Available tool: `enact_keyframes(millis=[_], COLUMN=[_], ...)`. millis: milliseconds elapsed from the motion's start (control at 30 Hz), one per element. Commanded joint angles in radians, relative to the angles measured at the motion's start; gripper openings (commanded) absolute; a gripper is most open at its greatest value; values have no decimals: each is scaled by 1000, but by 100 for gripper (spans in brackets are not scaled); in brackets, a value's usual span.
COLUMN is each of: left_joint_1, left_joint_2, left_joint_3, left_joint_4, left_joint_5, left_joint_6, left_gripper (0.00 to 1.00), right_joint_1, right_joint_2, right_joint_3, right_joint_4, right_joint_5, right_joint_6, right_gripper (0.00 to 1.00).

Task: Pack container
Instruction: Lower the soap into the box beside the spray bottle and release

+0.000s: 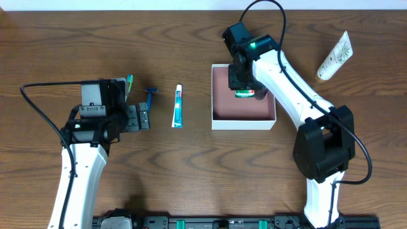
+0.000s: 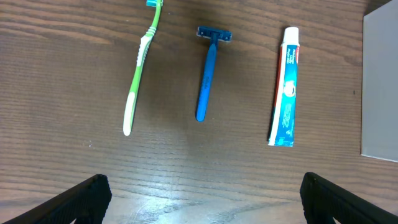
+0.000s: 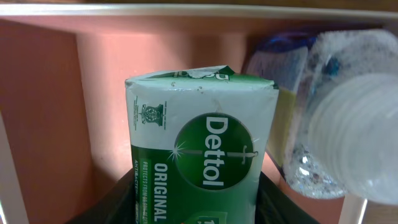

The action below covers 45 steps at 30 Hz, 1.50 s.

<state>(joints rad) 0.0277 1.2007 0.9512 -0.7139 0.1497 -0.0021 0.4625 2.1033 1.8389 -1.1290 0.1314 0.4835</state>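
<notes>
A wooden table [image 1: 191, 184] seen from above, with the container [image 1: 241, 111], a shallow white box with a pink inside, lying open a little right of the middle. The right gripper [image 1: 244, 83] hangs over the container's far half. Its jaws are closed on a green Dettol soap pack [image 3: 202, 168], held upright inside the box walls. Just right of the soap, also inside the container, is what looks like a clear ribbed bottle [image 3: 351, 130], too blurred to be sure.

Left of the container, laid side by side on the table, are a toothpaste tube [image 2: 286, 87] nearest it, then a blue razor [image 2: 208, 71], then a green toothbrush [image 2: 142, 68] farthest off. The left gripper [image 2: 202, 199] hovers near them, jaws spread wide and holding nothing. A cream lotion tube [image 1: 335, 56] stands on its cap well apart to the container's right.
</notes>
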Motion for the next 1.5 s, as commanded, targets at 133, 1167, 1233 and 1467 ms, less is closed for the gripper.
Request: enact_keyframes(millis=[133,1167,1233,1467], left_joint_1=[-3,-3,-3,-3], left_joint_2=[4,4,4,4], left_joint_3=[20,20,20,20], left_joint_4=[-1,-1,-1,-1], left_joint_5=[-8,-8,-8,-8], left_joint_6=[9,9,9,9], left_gripper=[98,98,98,98], right_joint_1=[1,-30,-35,-50], right_joint_2=[20,35,35,35], right_joint_3=[-3,-144,-147,-150], right_joint_4=[29,208,208,213], right_joint_5=[-1,-7,-7,-8], right_joint_6=[-44,-75,-74,-100], right_gripper=[32,34,34,37])
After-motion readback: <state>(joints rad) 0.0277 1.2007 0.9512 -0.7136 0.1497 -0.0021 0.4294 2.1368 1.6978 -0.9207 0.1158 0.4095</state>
